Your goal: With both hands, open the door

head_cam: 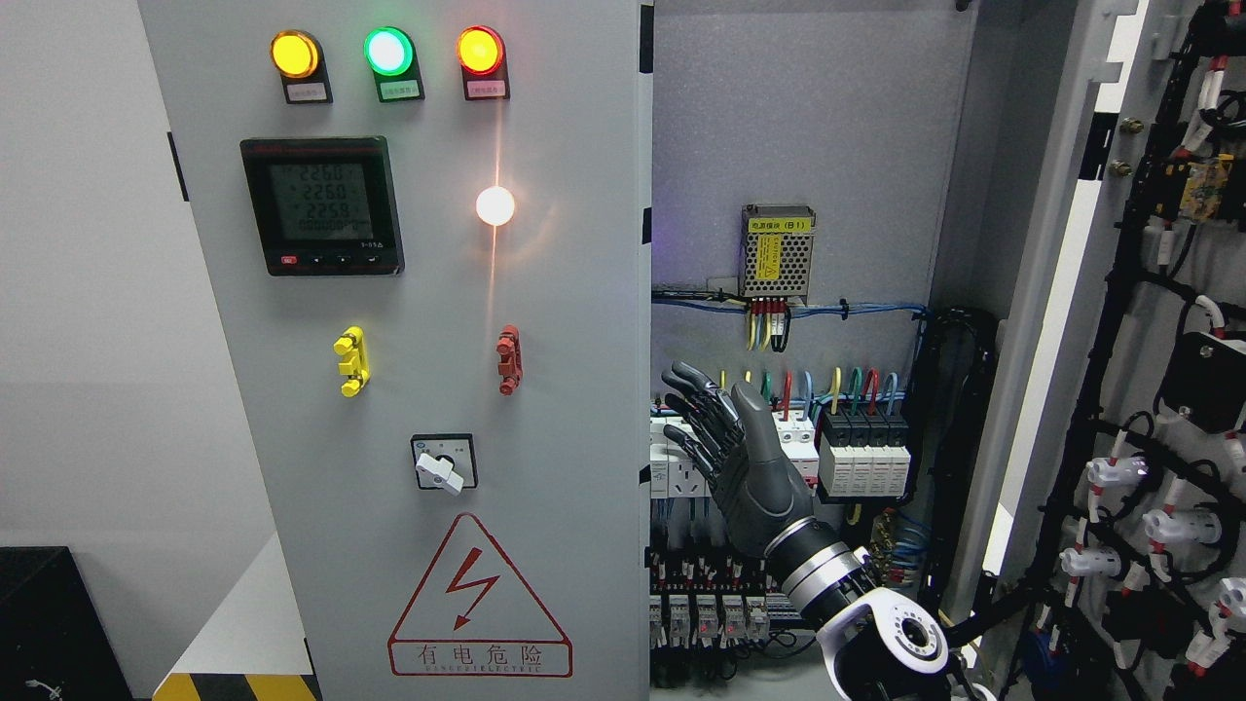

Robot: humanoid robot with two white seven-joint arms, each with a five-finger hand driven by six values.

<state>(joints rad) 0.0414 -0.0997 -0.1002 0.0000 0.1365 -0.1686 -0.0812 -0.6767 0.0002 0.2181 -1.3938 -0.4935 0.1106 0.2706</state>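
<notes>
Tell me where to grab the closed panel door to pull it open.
Probably its free vertical edge, approached from the open compartment on the right: the front shows no handle, only lamps and switches, and that edge stands exposed. The right hand, fingers spread, hovers beside it.

You're looking at the cabinet's grey back plate [827,117]. Mounted on it up top is a perforated power supply [777,251] with a yellow label. Below it sits a row of breakers [864,456] with coloured wires running in, and lower down a line of small terminal modules [706,613] along the bottom.
</notes>
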